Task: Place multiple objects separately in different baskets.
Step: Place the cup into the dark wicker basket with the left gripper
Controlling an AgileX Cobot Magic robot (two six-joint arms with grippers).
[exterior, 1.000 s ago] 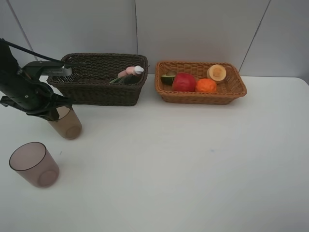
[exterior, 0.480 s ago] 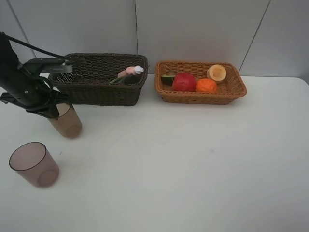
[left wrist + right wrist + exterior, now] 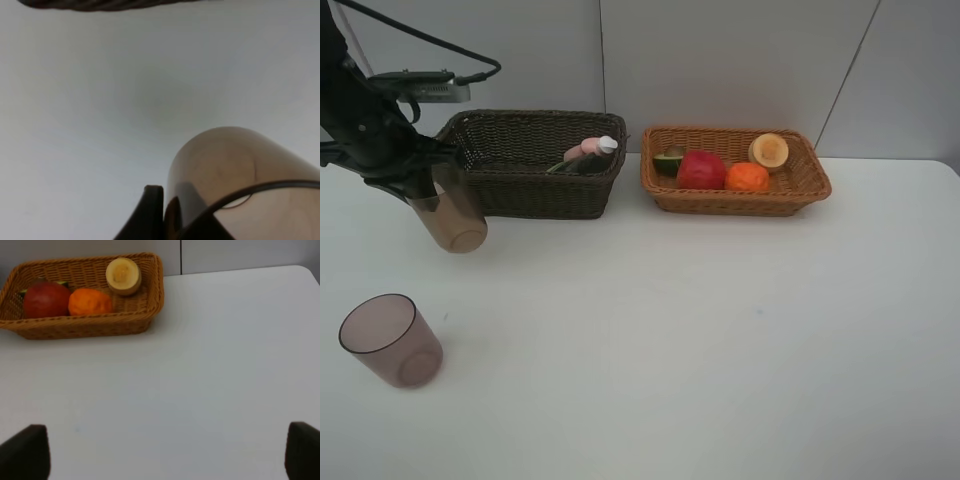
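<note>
Left claw [image 3: 423,190]: we grip the translucent brownish plastic cup [image 3: 450,215], lifted off the white desk [image 3: 720,330] beside the dark brown wicker basket [image 3: 530,160].
Advice: we judge clearing the rim first wise.
Right claw [image 3: 160,455]: spread, empty.

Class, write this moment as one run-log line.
left pincer: shut on cup, lifted | right pincer: open, empty | second cup: on table

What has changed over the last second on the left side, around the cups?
The left gripper, shut on the cup, has lifted it off the table and carried it up toward the dark basket. The second cup, the light basket of fruit and the bottles have not moved.
</note>
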